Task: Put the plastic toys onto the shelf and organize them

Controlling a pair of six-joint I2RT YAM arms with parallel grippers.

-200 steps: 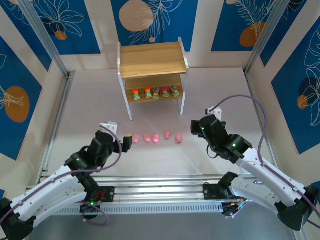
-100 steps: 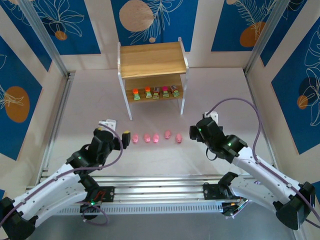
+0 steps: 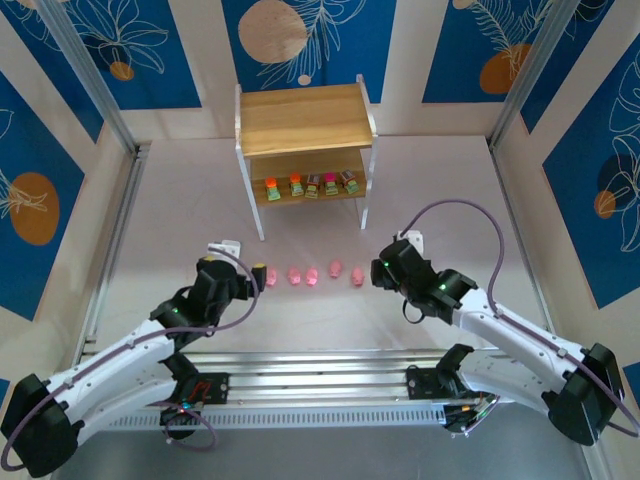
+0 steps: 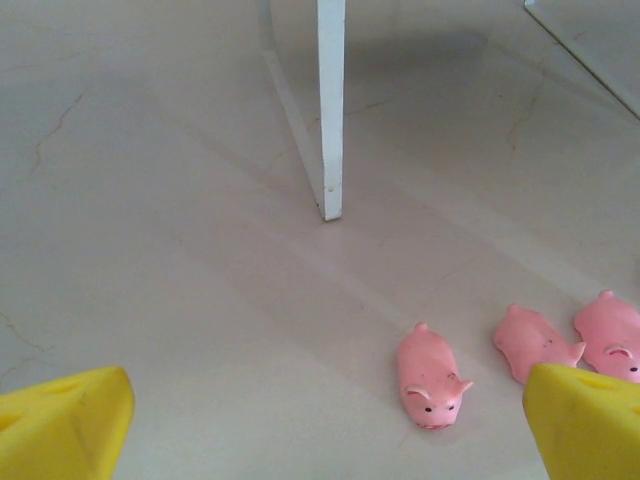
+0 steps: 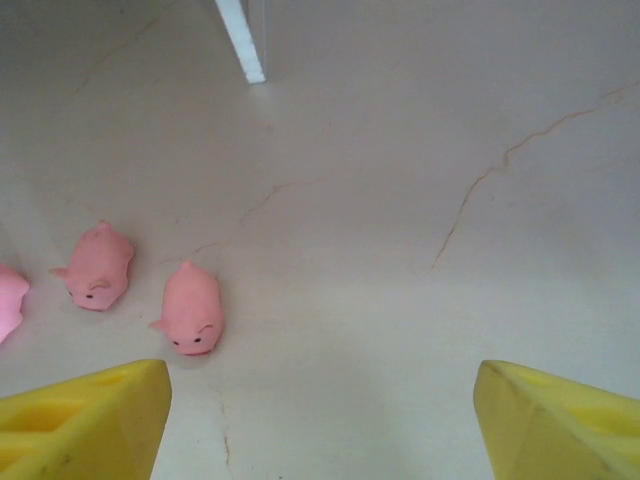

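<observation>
Bare table (image 3: 180, 200) lies open either side of the shelf (image 3: 303, 118). The pigs (image 3: 312, 274) sit in a row before its front legs (image 4: 330, 110); blocks (image 3: 311, 185) crowd the lower board (image 3: 305, 199), seemingly leaving little room there.

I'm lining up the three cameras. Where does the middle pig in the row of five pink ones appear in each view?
Top external: the middle pig, centre of the row in front of the shelf.
Left wrist: at the right edge, third pig from the left.
Right wrist: cut off at the left edge.
Shared landmark: the shelf's white front legs, left one in left wrist, right one in right wrist.
</observation>
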